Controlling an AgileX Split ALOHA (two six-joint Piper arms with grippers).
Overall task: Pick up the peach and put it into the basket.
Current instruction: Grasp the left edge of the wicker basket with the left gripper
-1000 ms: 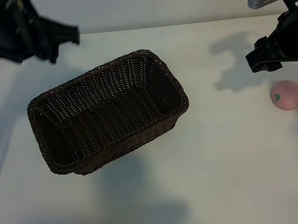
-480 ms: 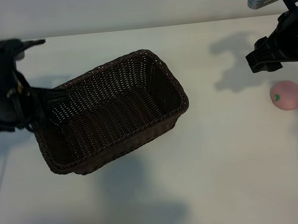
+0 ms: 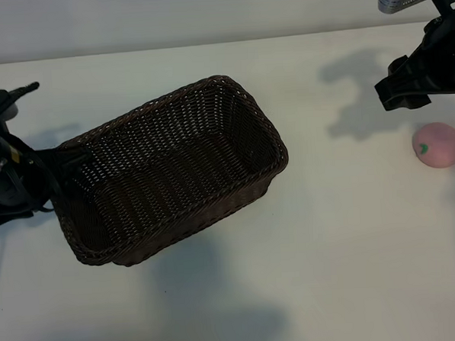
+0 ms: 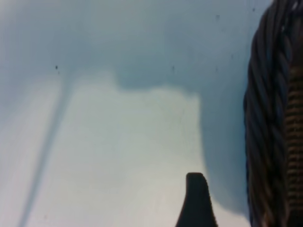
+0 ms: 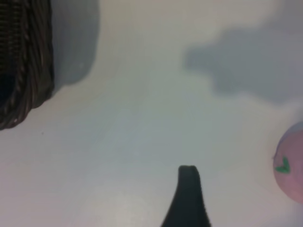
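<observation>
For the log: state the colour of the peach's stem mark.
Green, on the pale-pink peach; right wrist view shows it best.

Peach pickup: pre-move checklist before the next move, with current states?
1. Peach unobstructed on the table: ok.
2. Right tool open and empty: ok.
3. Right tool lined up over the peach: not ok, it hangs beside it, toward the far edge.
4. Basket upright, interior free: ok.
5. Left tool clear of the basket: not ok, it sits at the rim on the end away from the peach; contact cannot tell.
</observation>
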